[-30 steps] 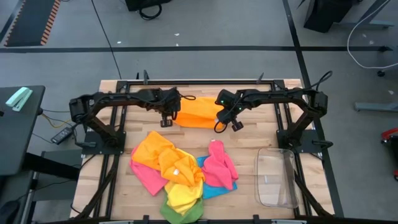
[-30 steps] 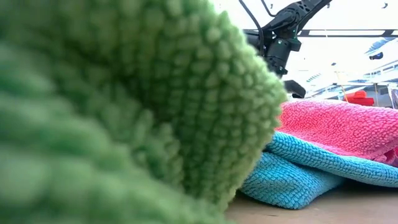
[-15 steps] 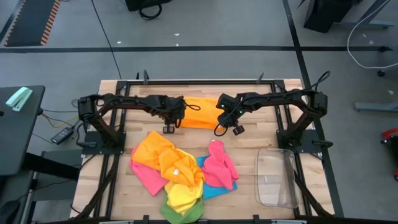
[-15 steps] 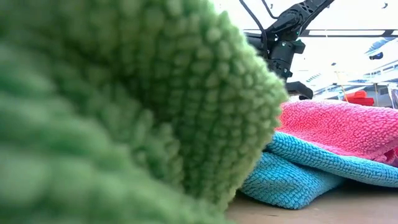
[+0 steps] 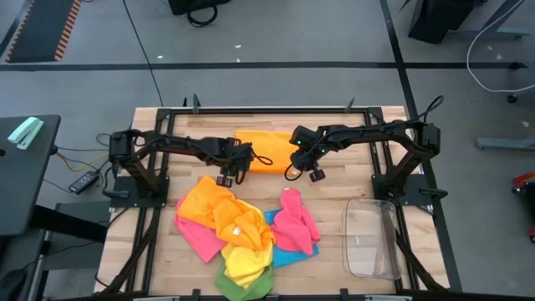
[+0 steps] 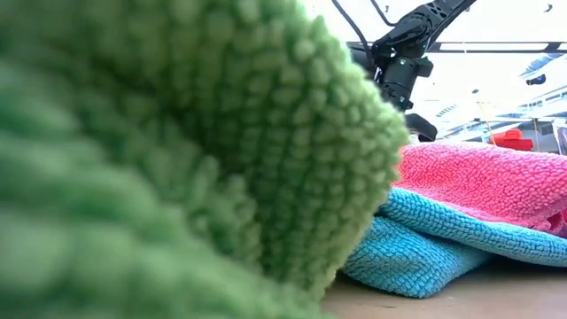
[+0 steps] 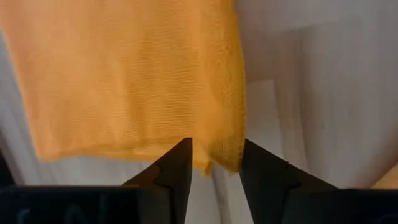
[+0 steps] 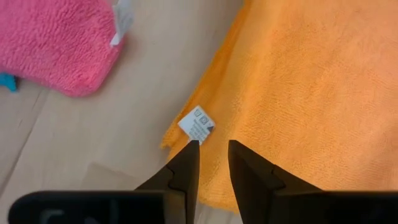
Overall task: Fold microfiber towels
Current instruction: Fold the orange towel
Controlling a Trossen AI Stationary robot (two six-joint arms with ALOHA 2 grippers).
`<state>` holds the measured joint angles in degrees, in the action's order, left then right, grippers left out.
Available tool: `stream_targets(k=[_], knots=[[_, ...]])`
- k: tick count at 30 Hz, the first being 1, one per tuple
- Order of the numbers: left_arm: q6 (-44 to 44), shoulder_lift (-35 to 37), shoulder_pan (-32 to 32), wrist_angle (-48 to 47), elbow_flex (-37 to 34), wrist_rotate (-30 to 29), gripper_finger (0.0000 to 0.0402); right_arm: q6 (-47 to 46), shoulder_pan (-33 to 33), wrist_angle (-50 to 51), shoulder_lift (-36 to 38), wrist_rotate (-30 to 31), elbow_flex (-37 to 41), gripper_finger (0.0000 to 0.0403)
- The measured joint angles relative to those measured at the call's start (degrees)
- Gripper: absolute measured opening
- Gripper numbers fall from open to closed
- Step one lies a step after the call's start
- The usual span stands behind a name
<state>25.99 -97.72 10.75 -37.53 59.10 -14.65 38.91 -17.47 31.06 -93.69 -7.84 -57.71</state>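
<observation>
Pale wooden slatted table (image 5: 167,251) inside a black frame, on a grey workshop floor. At the far edge, a folded orange microfiber towel (image 5: 261,140), lying flat and apart from the rest, the one being folded now. Left gripper (image 5: 224,177) just beside its near left corner, fingers (image 7: 177,168) parted by a narrow gap, with the towel's corner showing between them but nothing pinched. Right gripper (image 5: 313,173) by the near right corner, at the small white care label (image 8: 197,125), fingers (image 8: 186,167) slightly apart and clamped on nothing. Both consistent with release after laying the fold. Toward the near side, a loose heap of unfolded microfiber towels (image 5: 238,234) in orange, pink, yellow, blue and green, presumably awaiting folding. To the right, a clear rectangular plastic bin (image 5: 372,238), well apart from the heap.
</observation>
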Motion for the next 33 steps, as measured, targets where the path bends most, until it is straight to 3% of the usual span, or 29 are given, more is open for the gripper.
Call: stream_targets(k=[7, 16, 26, 33], knots=[[-0.1, -1.5, -0.4, 3.2, -1.4, -4.1, 0.0131, -2.7, 0.0, 0.0, 0.0, -0.2, 0.0, 0.0094], [-5.7, -1.3, -0.8, 3.4, -1.0, -4.2, 0.0095, -5.0, 0.4, 0.1, 0.0, -3.8, 0.0, 0.0094], [-5.9, -1.3, -2.5, 3.2, -1.0, -2.8, 0.0067, -7.7, 3.4, -6.0, 0.0, -3.9, 0.0, 0.0094], [-4.2, -1.3, -4.8, 4.0, -1.0, -2.1, 0.0081, -9.1, 2.9, -5.9, 0.0, -3.8, 0.0, 0.0094]])
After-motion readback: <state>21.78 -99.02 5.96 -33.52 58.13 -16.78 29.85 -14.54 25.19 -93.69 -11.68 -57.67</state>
